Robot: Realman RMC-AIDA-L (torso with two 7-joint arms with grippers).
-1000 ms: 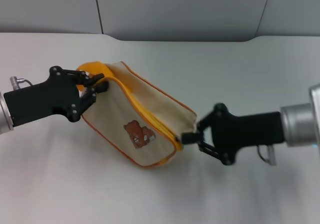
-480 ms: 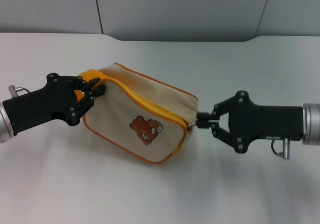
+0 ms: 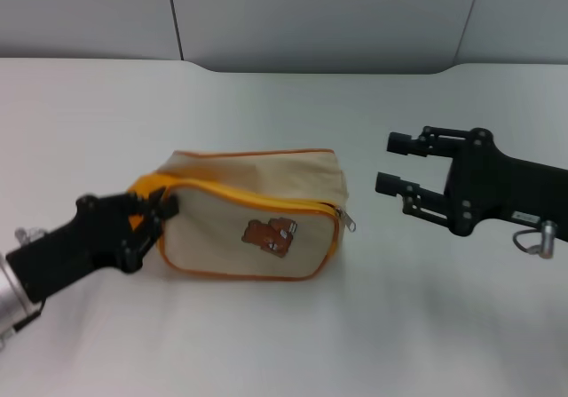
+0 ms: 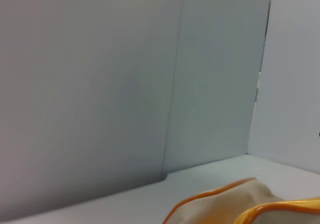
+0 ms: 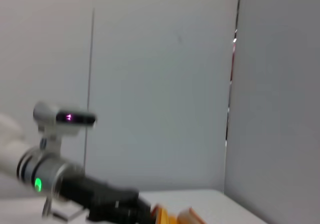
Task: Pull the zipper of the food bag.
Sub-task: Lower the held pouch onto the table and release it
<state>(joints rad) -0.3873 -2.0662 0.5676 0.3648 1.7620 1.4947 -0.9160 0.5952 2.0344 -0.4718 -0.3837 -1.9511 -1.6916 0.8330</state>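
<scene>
Bag flat on table, one gripper holding

I see the beige food bag [image 3: 253,228], orange-piped with a brown bear, lying mid-table. Its zipper [image 3: 266,203] ends at a silver tab. My left gripper [image 3: 153,209] clamps the orange strap end; my right gripper [image 3: 391,162] hangs nearby, jaws spread, apart.

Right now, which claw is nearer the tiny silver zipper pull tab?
Right. The right claw hangs open just beyond the silver pull tab, apart from it. The left claw grips the beige bag's orange handle at the opposite end.
</scene>
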